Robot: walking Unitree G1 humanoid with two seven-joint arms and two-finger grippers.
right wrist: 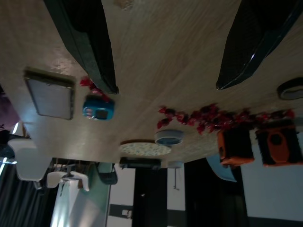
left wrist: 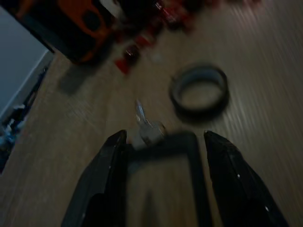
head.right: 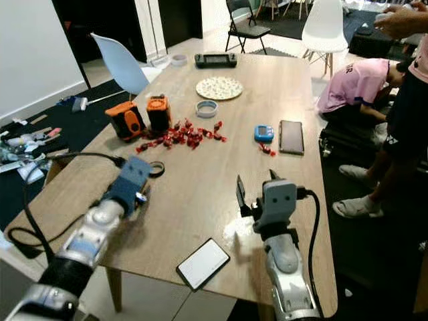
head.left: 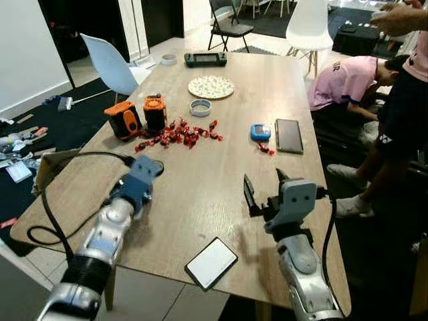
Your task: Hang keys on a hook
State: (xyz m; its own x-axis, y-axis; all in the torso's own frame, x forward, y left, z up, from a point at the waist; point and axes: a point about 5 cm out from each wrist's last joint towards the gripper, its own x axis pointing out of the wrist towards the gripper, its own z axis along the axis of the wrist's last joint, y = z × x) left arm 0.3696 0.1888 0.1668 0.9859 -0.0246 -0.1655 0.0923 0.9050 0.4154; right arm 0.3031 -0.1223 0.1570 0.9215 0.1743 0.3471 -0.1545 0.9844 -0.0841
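A long wooden table (head.left: 221, 154) carries everything here, with two people at its far right side, one bent low in a pink shirt (head.left: 344, 80). On the table, from big to small: a patterned round plate (head.left: 211, 87), a black game controller (head.left: 205, 59), two orange-and-black boxes (head.left: 137, 115), a dark phone (head.left: 289, 135), a white-faced phone (head.left: 210, 263) at the near edge, a blue timer (head.left: 261, 132), a scatter of red-wrapped sweets (head.left: 180, 134) and a black tape ring (left wrist: 200, 90). The left pincer (left wrist: 163, 161) hovers low over the table by that ring, its fingers (left wrist: 111, 165) spread wide and holding a black frame-like piece; just ahead of their tips is the key (left wrist: 144, 125), a small silvery thing held up off the wood at the end of that piece, blurred in the wrist view. The right pincer (head.left: 264, 190) hangs open and empty above bare wood near the table's right side. No hook can be made out. The key looks light, stiff and thin, so the fingers should probably keep their hold on the black piece, leaving any ring or hole free for hanging.
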